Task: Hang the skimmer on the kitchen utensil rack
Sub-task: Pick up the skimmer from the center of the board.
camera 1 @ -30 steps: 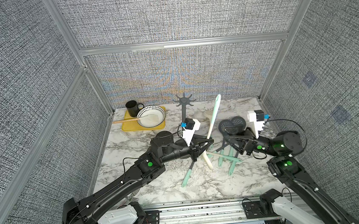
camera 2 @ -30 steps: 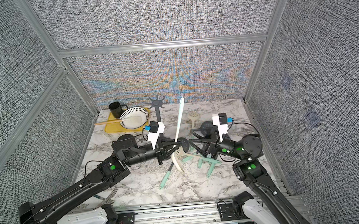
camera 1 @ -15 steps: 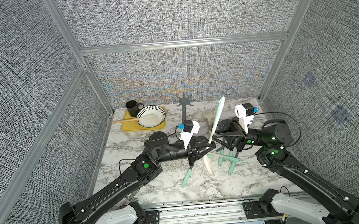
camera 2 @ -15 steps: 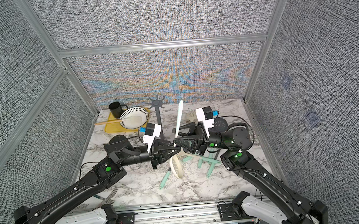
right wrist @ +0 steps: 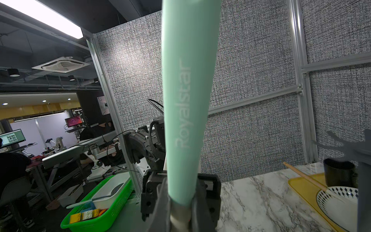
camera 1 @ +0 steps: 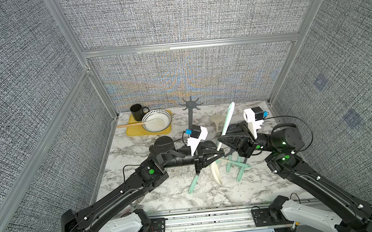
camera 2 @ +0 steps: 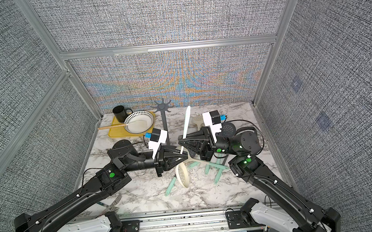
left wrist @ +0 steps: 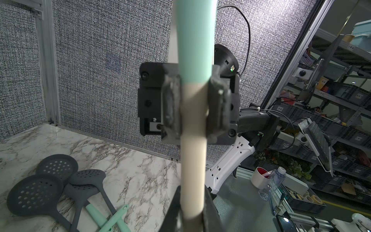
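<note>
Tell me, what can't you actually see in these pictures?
- Rack base: cannot be made out behind the left arm in both top views.
- Rack in the right wrist view: blurred, cut off by the picture's edge.
- Skimmer handle tip: cut off by the edge in both wrist views; too small in the top views to show any hanging hole.
- Fork: handle hidden under the left arm in a top view.
</note>
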Controlling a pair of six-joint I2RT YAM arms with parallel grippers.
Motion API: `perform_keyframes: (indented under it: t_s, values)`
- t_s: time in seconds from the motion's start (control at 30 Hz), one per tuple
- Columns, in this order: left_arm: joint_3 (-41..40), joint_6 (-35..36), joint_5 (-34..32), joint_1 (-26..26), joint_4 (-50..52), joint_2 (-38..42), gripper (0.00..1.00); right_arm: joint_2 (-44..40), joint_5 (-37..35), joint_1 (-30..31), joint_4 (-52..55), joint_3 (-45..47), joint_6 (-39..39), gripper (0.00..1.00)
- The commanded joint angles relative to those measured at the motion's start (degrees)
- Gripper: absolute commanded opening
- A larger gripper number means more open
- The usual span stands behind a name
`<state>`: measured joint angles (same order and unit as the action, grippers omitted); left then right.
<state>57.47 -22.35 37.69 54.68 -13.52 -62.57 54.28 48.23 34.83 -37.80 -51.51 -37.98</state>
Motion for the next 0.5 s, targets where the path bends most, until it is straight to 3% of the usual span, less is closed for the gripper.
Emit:
perform_keyframes:
  t_s: [0.0, 0.07, 0.1, 0.2, 0.33, 0.47]
  values:
    - [0.8, 1.6, -2.7, -0.1, 0.7, 0.6, 0.43, -1.6, -1.8, 0.1, 2.1, 0.4, 4.3, 0.00]
    - [1.3, 3.6, -5.5, -0.1, 4.9, 1.7, 0.88, -3.3, -4.0, 0.1, 6.0, -0.3, 7.6, 0.00]
    - [1.5, 4.6, -6.9, -0.1, 7.3, 2.5, 0.99, -4.0, -5.6, 0.1, 9.3, -1.1, 9.8, 0.00]
    - [0.6, 7.6, -16.2, -0.1, 16.3, 6.9, 0.99, -5.3, -14.8, 0.0, 24.3, -5.8, 19.1, 0.00]
    - [-3.3, 7.1, -36.2, -0.7, 26.6, 13.7, 1.00, -4.5, -32.5, 0.5, 38.7, -8.4, 28.4, 0.00]
    - [-7.7, 3.2, -45.1, -4.5, 28.7, 17.7, 1.00, 0.1, -46.3, 3.6, 47.0, -10.6, 33.2, 0.00]
